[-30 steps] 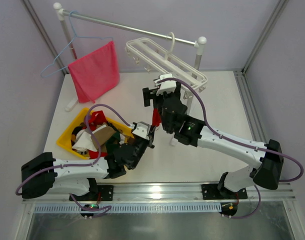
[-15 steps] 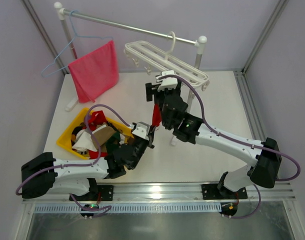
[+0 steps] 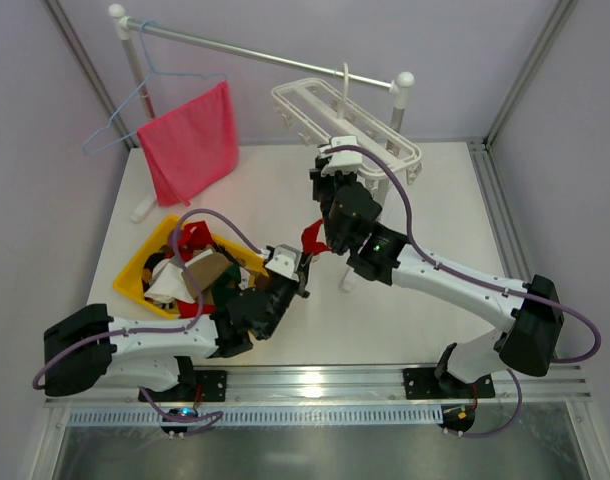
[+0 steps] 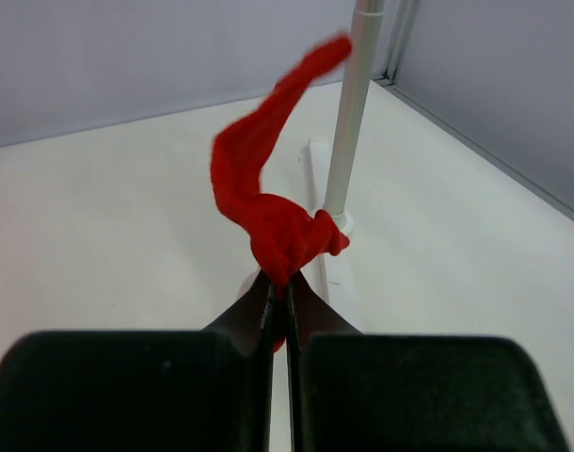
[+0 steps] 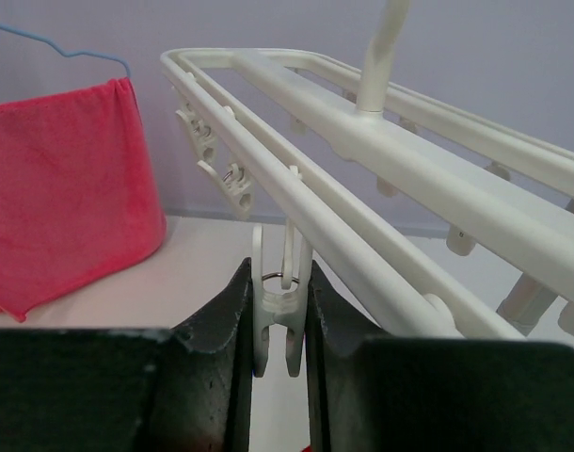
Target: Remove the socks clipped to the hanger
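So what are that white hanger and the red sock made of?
The hanger looks like moulded plastic, white and slightly glossy: smooth rounded bars with a soft sheen. Its clip seems the same, with a small metal-looking ring. The red sock looks like soft matte fabric: it bunches and creases.

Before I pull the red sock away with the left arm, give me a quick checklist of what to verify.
1. Grip of the left end effector on the red sock: ok, shut on it.
2. Squeeze of the right end effector on the clip of the hanger: ok.
3. Sock's upper end free of the clip: ok, it is loose.
4. Hanger hook over the rail: ok.
5. The yellow bin beside the left arm for the drop: ok.
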